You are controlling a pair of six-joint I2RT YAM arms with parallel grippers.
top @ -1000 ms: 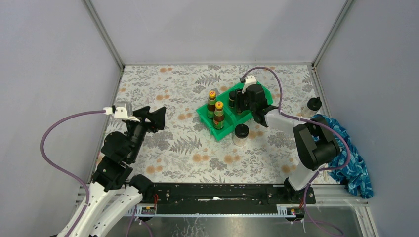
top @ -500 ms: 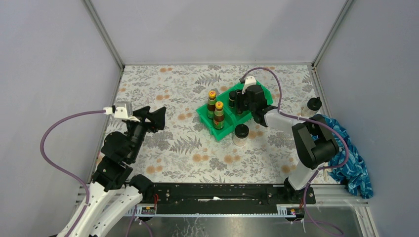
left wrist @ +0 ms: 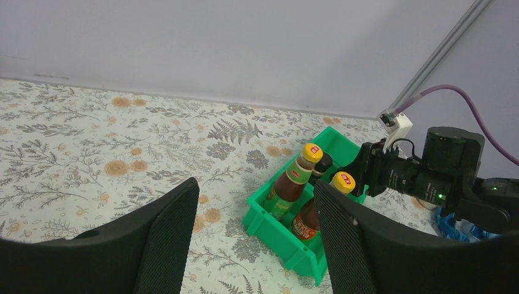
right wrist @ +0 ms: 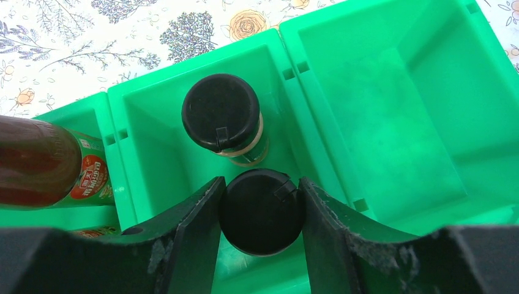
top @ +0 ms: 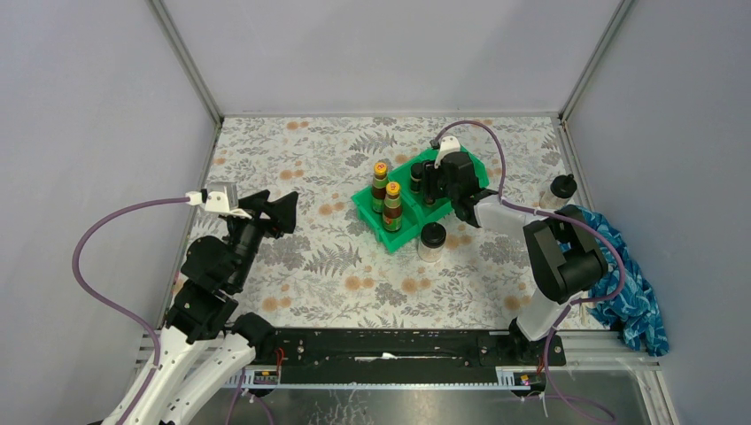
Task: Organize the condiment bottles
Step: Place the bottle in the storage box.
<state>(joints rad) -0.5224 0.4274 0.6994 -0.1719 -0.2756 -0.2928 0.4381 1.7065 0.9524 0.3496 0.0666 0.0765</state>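
Right arm is the busy one here: from its base at the near right edge it stretches forward and leftward across the table, with the wrist tipped down over the green bin. The right gripper is clamped onto the cap of a black-capped jar, one finger pressed on each side, and that jar sits in the bin's middle compartment. The second black-capped jar stands upright in the same compartment, just beside the held one on the far side. The two yellow-capped brown bottles stand upright together in the bin's left compartment. One clear black-lidded jar is out on the table just beside the bin's near edge, and the other clear jar is off by the right wall near a crumpled blue cloth. Left arm is folded up on its own side, well apart from the bin, its wrist aimed across the table at it. The left gripper hangs above the table with its fingers spread and nothing between them.
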